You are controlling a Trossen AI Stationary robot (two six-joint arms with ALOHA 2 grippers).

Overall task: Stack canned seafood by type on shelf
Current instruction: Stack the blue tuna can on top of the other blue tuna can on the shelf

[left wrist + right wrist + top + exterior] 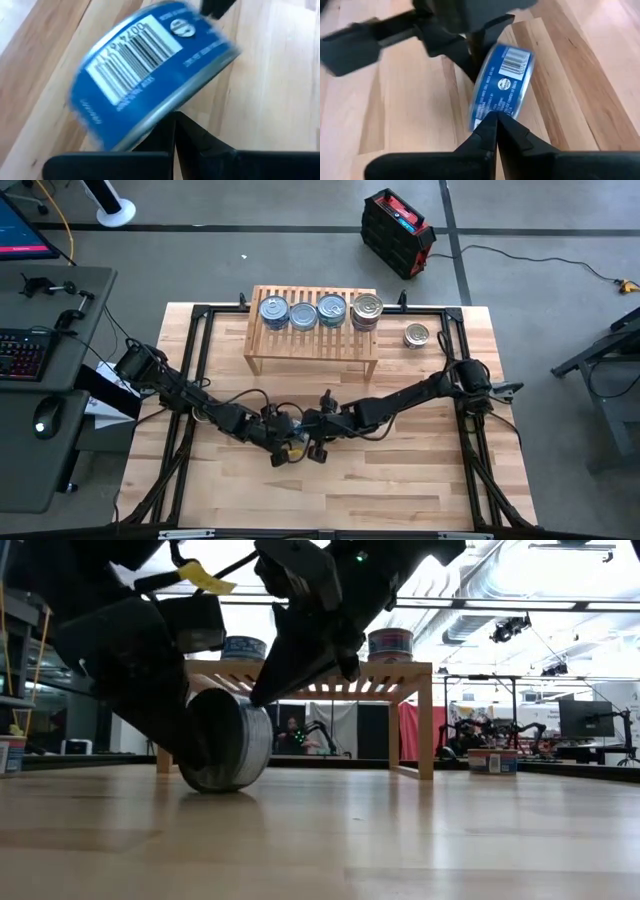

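A blue-labelled tin with a barcode stands tipped on its rim on the plank table, at the table's middle. My left gripper and my right gripper are both shut and meet it from opposite sides. The shelf stands at the table's far middle. Three silvery-lidded tins sit side by side on its slats, with a gold-toned stack at its right end. One more tin rests on the table to the right of the shelf. My left gripper touches the tin's lower rim with its shut fingertips, slanting down from the table's left. The tin leans tilted over them, barcode wall up. My right gripper touches the tin's blue side wall near its rim with its shut fingertips, slanting down from the table's right. The tin stands on edge between the two grippers, its low rim on the table.
A black metal frame runs around the table's edges. A desk with a keyboard and a mouse stands left of the table. Bare planks lie between the arms and the near edge.
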